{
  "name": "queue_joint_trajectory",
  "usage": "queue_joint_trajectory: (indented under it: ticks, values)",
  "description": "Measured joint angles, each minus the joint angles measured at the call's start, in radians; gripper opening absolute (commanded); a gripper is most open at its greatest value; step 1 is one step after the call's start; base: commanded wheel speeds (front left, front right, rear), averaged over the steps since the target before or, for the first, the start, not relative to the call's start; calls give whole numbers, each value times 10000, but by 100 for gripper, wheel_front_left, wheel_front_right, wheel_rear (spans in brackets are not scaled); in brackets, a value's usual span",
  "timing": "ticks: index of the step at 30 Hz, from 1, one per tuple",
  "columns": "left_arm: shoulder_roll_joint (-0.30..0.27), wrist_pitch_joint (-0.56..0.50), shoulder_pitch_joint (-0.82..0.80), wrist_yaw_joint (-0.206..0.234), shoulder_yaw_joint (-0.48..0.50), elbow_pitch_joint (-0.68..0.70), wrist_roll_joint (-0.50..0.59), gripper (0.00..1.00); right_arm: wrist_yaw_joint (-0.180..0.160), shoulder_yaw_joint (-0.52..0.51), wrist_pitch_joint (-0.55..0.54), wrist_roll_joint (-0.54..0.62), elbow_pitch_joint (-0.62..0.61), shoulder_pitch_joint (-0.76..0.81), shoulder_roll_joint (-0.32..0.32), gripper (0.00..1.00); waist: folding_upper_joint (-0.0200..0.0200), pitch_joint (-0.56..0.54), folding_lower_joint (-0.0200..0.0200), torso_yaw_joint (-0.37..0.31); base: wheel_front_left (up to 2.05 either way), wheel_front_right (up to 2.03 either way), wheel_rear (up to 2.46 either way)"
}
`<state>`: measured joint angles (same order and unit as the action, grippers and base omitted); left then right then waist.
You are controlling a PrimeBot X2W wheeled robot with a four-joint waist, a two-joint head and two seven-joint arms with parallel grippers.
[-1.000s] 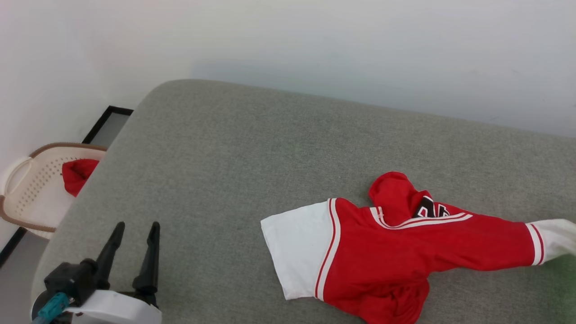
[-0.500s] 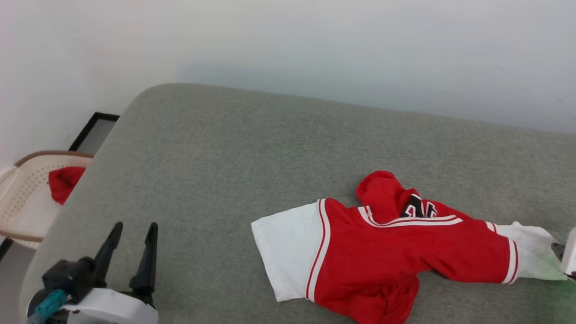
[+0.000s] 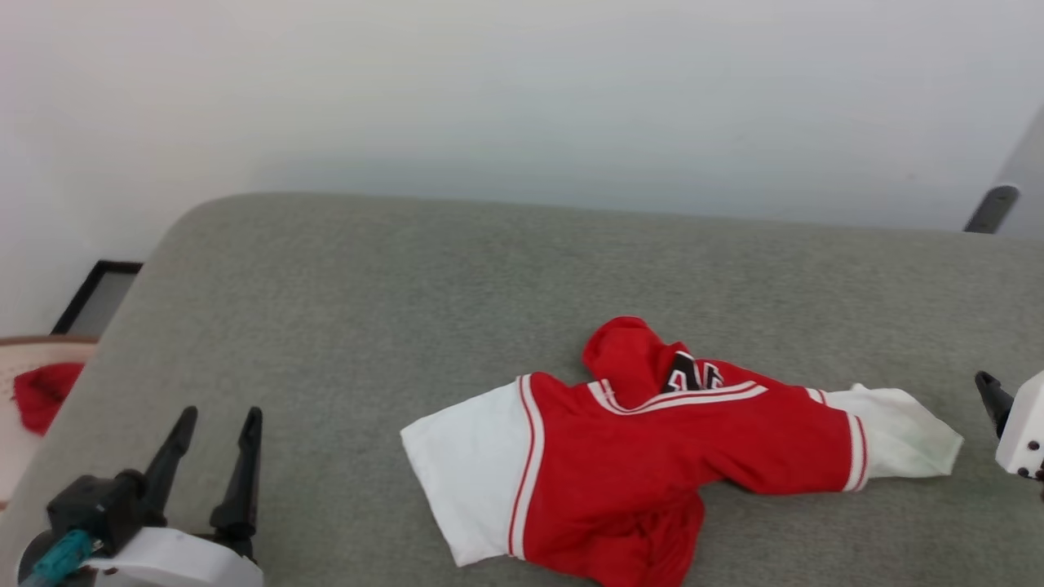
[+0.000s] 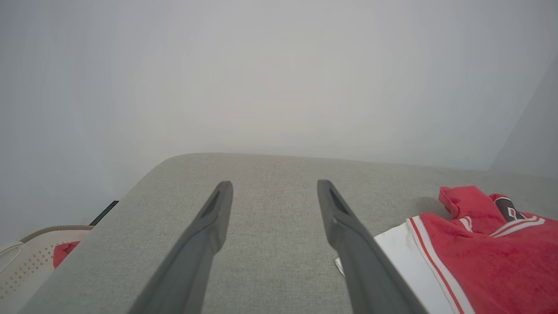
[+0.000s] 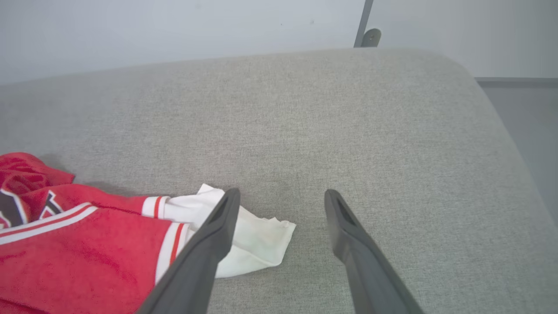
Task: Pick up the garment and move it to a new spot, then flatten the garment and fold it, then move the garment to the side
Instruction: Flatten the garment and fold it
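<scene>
The garment point(image 3: 652, 456), a red jersey with white sleeves, lies crumpled on the grey padded surface point(image 3: 408, 310), with black lettering showing at a fold. One white sleeve point(image 5: 257, 237) lies slack to the right. My right gripper point(image 5: 282, 192) is open and empty just beyond that sleeve, its left finger over the sleeve's edge in the right wrist view. In the head view the right gripper point(image 3: 991, 395) sits at the right edge, apart from the sleeve. My left gripper point(image 3: 222, 416) stands open and empty at the lower left, well left of the garment point(image 4: 479, 253).
A cream perforated basket point(image 3: 24, 359) holding a red cloth point(image 3: 41, 391) stands off the surface's left end, beside a black frame point(image 3: 98, 293) on the floor. A pale wall runs behind. A grey post point(image 3: 991, 208) stands at the far right, and the surface's rounded right end drops off nearby.
The head camera has swung right. The right sleeve, stretched taut toward the right edge a second ago, has been let go and lies slack. My right gripper has opened. The left arm has moved a little.
</scene>
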<state>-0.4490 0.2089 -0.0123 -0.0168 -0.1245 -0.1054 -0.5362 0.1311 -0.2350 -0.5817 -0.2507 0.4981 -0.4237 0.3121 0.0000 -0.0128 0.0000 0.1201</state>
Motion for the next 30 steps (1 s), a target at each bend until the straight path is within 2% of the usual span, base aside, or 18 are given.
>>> queue_joint_trajectory:
  ticks: [8, 12, 23, 30]
  values:
    - [-201, -119, 239, 196, 230, 412, -98, 100, 0, 585, 1448, -857, -2474, 1528, -151, 100, 0, -104, 0, -742, 0, 0, 0]
    - [-307, -119, 433, 320, 414, 616, -188, 100, 0, 871, 2401, -888, -3751, 2620, -571, 100, 0, -125, 0, -1145, 0, 0, 0]
    - [-546, -244, 712, 497, 673, 1101, -349, 100, 0, 1354, 4159, -719, -4893, 3996, -1369, 100, 1, -45, 0, -1808, 0, 0, 0]
    - [-683, -489, 701, 422, 667, 1229, -554, 100, 0, 1480, 4537, -550, -5014, 4156, -1580, 100, 0, 36, 0, -2021, 0, 0, 0]
